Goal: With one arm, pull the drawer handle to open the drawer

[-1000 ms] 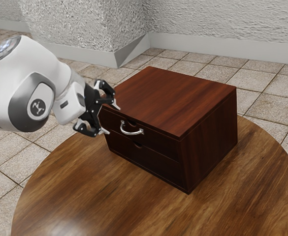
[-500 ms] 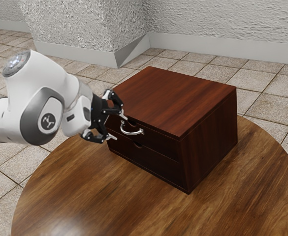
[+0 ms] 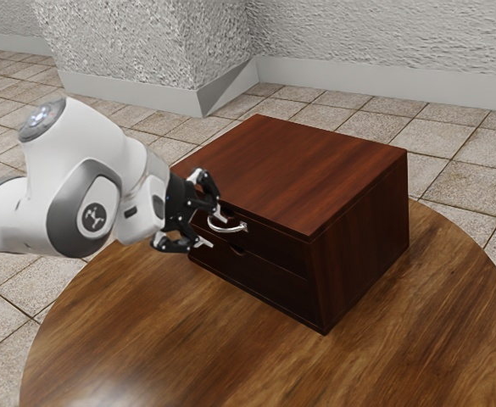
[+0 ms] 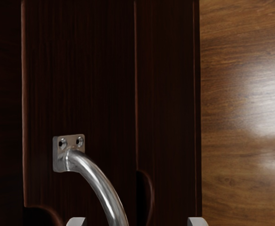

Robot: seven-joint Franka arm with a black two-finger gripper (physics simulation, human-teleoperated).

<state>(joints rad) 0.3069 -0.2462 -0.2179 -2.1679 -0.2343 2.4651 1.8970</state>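
A dark wooden cabinet point(image 3: 303, 174) with two drawers stands on the round table. The upper drawer point(image 3: 273, 240) sits flush with the cabinet front and carries a curved metal handle point(image 3: 228, 225). My black gripper point(image 3: 209, 222) is right at that handle, open, with one finger above it and one below. In the wrist view the handle point(image 4: 92, 175) arcs from its mounting plate down between my two fingertips point(image 4: 76, 221), which stand wide apart. No finger visibly touches the handle.
The cabinet rests on a round wooden table point(image 3: 188, 356) over a tiled floor. A lower drawer point(image 3: 256, 280) lies beneath the upper one. A textured wall corner point(image 3: 171, 51) stands behind, far from the arm.
My arm has moved toward the exterior view's right, bringing the gripper from beside the cabinet's corner up to the handle. The fingers have stayed open. The drawer has not moved.
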